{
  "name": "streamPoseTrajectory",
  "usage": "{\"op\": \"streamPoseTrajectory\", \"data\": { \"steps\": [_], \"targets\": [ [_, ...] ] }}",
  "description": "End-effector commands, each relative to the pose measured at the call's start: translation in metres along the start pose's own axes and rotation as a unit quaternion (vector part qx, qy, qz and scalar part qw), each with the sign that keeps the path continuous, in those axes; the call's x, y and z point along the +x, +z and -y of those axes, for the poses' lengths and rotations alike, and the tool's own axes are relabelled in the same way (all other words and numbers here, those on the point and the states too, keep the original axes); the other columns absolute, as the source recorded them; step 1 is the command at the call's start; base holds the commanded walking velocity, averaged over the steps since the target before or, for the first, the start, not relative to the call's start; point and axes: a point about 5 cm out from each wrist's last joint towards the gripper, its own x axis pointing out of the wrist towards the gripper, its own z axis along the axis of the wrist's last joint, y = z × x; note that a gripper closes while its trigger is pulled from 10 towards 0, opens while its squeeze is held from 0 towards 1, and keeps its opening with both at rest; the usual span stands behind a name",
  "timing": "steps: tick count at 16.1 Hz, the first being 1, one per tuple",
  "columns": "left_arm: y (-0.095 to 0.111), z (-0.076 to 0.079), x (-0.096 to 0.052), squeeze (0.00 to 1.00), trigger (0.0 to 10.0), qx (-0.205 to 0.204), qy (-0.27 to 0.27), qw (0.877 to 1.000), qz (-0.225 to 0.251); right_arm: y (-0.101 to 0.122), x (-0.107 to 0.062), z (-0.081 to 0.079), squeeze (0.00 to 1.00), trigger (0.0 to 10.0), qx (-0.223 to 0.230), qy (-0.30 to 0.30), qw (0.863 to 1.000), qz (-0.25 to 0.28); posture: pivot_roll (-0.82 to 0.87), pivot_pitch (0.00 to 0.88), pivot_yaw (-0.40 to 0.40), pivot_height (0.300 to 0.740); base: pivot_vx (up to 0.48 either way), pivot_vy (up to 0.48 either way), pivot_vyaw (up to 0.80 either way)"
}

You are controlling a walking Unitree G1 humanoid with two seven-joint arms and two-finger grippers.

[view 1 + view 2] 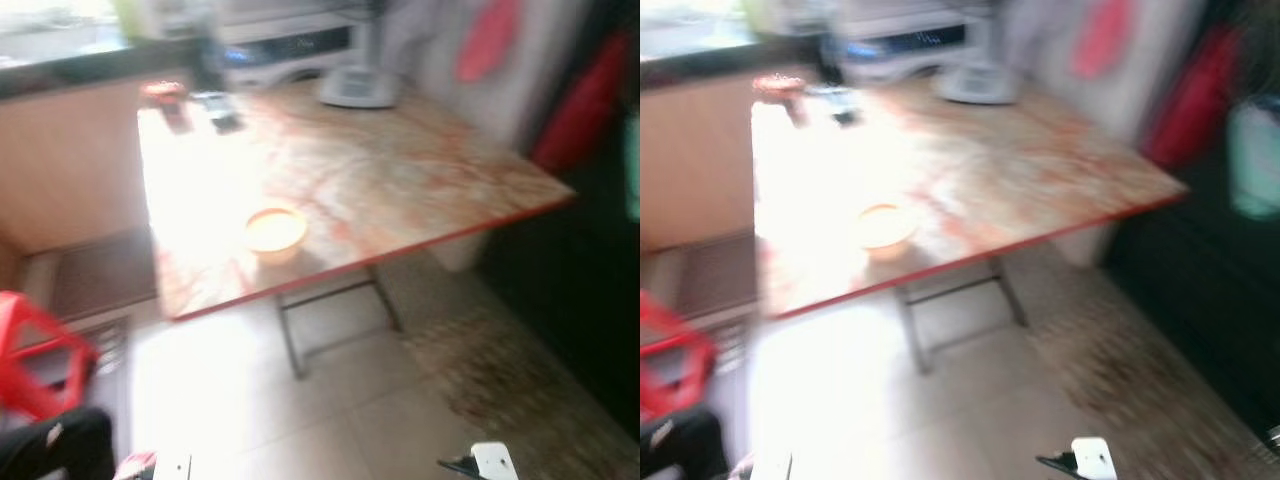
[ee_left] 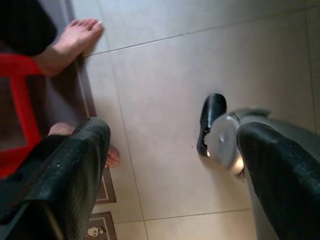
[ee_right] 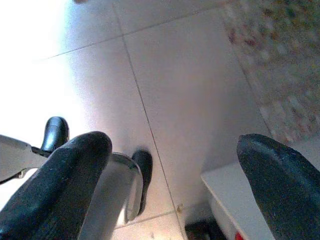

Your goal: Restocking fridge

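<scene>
Two grippers, left gripper (image 2: pixel 170 165) and right gripper (image 3: pixel 172 175), hang spread and empty over the floor (image 1: pixel 330 420); fridge unidentifiable; bowl (image 1: pixel 274 230) on the table (image 1: pixel 400 180) lies ahead, well apart, slightly nearer the left.

No text, label, brand or number can be read anywhere. The head views are blurred, so the pale appliance (image 1: pixel 290 45) at the far end of the bench (image 1: pixel 400 180) shows only a bluish smear on its front. The small mat (image 2: pixel 97 230) on the floor carries a little printed figure, but no letters.
</scene>
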Motion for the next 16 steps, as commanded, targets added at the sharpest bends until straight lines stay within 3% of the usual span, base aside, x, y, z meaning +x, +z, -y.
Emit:
{"op": "streamPoseTrajectory", "data": {
  "steps": [1, 3, 11, 16],
  "targets": [
    [-0.007, 0.0009, -0.0008, 0.0, 10.0, 0.002, -0.003, 1.0, -0.012, -0.004, -0.0011, 0.0018, 0.0, 10.0, -0.001, -0.002, 1.0, -0.005, -0.09, 0.0, 0.044, 0.74, 0.0, 0.0, 0.8],
    [-0.0045, 0.001, -0.0006, 0.0, 10.0, -0.007, -0.005, 1.0, -0.005, -0.0035, -0.0009, 0.0007, 0.0, 10.0, 0.0, 0.0, 1.0, -0.004, -0.09, 0.0, 0.044, 0.74, 0.0, 0.0, 0.69],
    [-0.0027, 0.0014, -0.0003, 0.0, 10.0, -0.012, -0.007, 1.0, -0.004, -0.0018, -0.0004, 0.0001, 0.0, 10.0, 0.005, 0.002, 1.0, -0.001, -0.09, 0.0, 0.042, 0.74, 0.0, 0.0, 0.0],
    [-0.0022, 0.0012, -0.0002, 0.0, 10.0, -0.009, -0.007, 1.0, -0.004, -0.001, -0.0004, 0.0005, 0.0, 10.0, 0.005, -0.002, 1.0, 0.003, -0.09, 0.0, 0.043, 0.74, 0.0, 0.0, 0.8]
  ]
}}
